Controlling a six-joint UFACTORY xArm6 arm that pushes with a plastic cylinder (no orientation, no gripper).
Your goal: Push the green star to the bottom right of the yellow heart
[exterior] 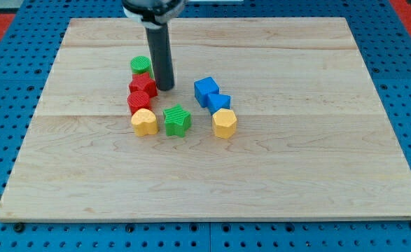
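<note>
A pale wooden board (pixel 261 175) lies on blue pegboard (pixel 2 105). My tip (pixel 164 88) (no pincer here) stands behind the green star (pixel 177 120), beside a red block.

Pale matt wooden board (pixel 275 161) with visible grain, ridged plastic-looking green star (pixel 177 120), smooth dark rod, perforated blue surround (pixel 9 63)

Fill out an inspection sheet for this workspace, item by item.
Surface: pale wooden board, flat, on a blue perforated base.
Job's things: green star block lies just to the view's right of the yellow heart block, level with it.
Clutter: green round block, two red blocks lined up behind the heart; two blue blocks and a yellow hexagonal block to the view's right.
End effector: my tip rests beside the farther red block, behind the star.
Cables: nothing seen.
Surroundings: red patches at the top corners.
</note>
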